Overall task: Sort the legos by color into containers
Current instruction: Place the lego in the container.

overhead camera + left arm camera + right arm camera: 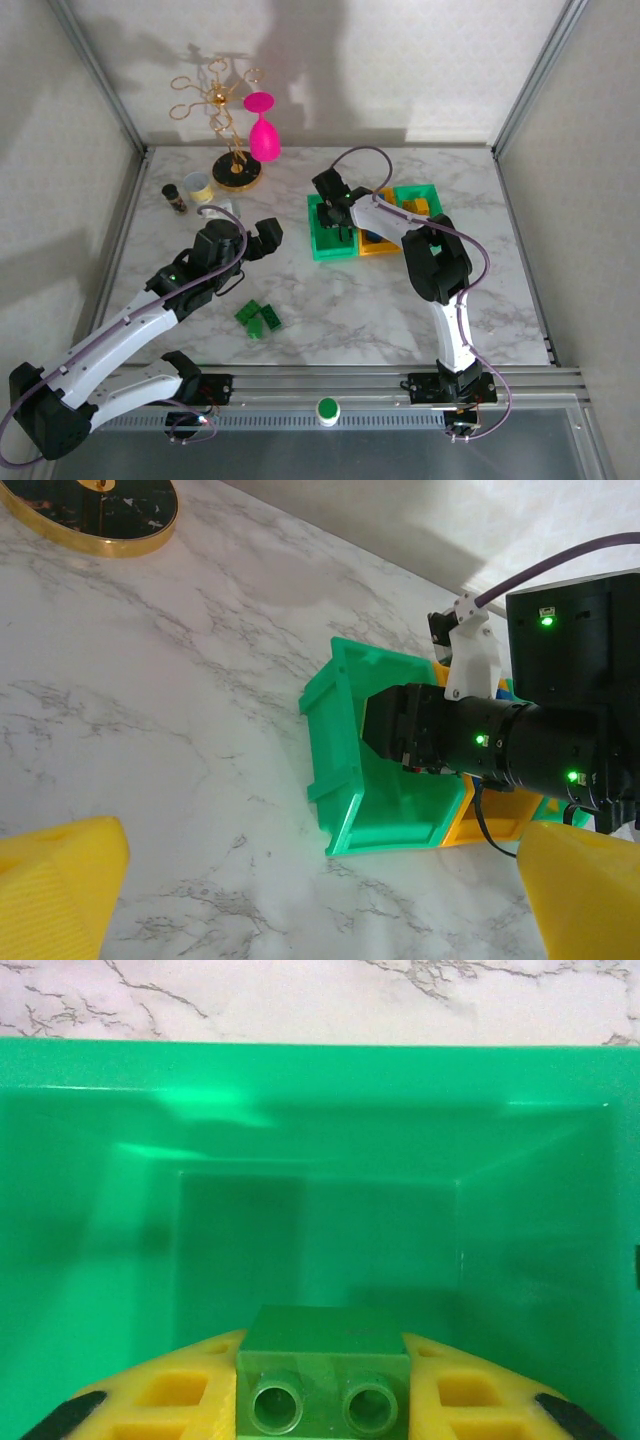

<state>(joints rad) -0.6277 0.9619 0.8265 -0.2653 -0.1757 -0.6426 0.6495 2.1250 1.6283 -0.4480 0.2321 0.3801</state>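
My right gripper (322,1405) is shut on a green two-stud lego (322,1375) and holds it just above the floor of the left green bin (90,1210). From above, this gripper (336,212) sits inside that bin (322,247), with the yellow-orange bin (378,247) and the second green bin (428,190) to its right. A few green legos (258,318) lie together on the table in front of the left arm. My left gripper (266,238) hovers open and holds nothing, left of the bins, with its yellow fingers (60,880) wide apart.
A gold stand with a pink glass (262,125) is at the back left on a black base (237,172). A small clear cup (198,185) and a dark jar (174,197) stand near it. Metal frame posts border the table.
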